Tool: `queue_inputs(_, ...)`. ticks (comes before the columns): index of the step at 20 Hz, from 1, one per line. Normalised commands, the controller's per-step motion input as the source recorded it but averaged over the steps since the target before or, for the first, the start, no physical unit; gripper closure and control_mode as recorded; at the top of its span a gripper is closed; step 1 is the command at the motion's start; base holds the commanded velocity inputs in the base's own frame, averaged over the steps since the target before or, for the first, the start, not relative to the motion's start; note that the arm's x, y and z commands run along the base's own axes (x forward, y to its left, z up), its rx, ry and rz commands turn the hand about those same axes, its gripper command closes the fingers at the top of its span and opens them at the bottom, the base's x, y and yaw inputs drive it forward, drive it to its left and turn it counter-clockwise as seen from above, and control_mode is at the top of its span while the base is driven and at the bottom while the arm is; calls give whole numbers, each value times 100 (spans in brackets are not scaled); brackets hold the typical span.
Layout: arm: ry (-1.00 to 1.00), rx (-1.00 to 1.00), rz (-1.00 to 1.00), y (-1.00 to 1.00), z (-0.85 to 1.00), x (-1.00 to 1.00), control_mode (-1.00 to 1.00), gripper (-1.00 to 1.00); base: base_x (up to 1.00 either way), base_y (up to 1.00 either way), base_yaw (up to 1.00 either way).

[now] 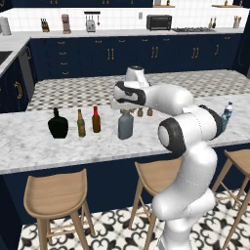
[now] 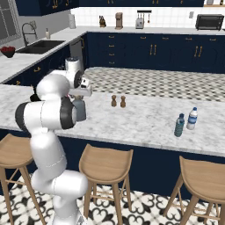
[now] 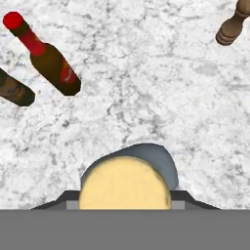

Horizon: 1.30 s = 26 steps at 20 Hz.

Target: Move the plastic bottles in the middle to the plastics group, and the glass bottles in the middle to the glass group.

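On worktop: red-brown bottle already beside glass group, blue bottle beside water bottle. Left: grey bottle, mid-worktop, pinched at cap by end effector.

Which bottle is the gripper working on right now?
On the marble island counter, left of the two small wooden shakers, stands the grey bottle, under the gripper. It is wider than the slim red-brown bottle beside it, with a tan cap.

No lettering can be read; the bottle labels seem too blurred.
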Motion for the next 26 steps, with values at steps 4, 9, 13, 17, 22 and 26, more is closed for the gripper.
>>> queue_inputs(4, -2, 0, -9, 100, 7, -72, -100, 100, 0, 0, 0)
queue_inputs(9, 0, 0, -9, 100, 3, -43, -100, 100, 0, 0, 0)
queue_inputs(13, 0, 0, -5, 100, 0, -5, -100, 100, 0, 0, 0)
queue_inputs(17, -2, 0, -13, 92, 1, 0, -100, 100, 0, 0, 0)
queue_inputs(22, 1, 0, -13, 9, 0, 39, -100, 100, 0, 0, 0)
queue_inputs(26, 0, 0, -6, 0, 0, 59, -100, 100, 0, 0, 0)
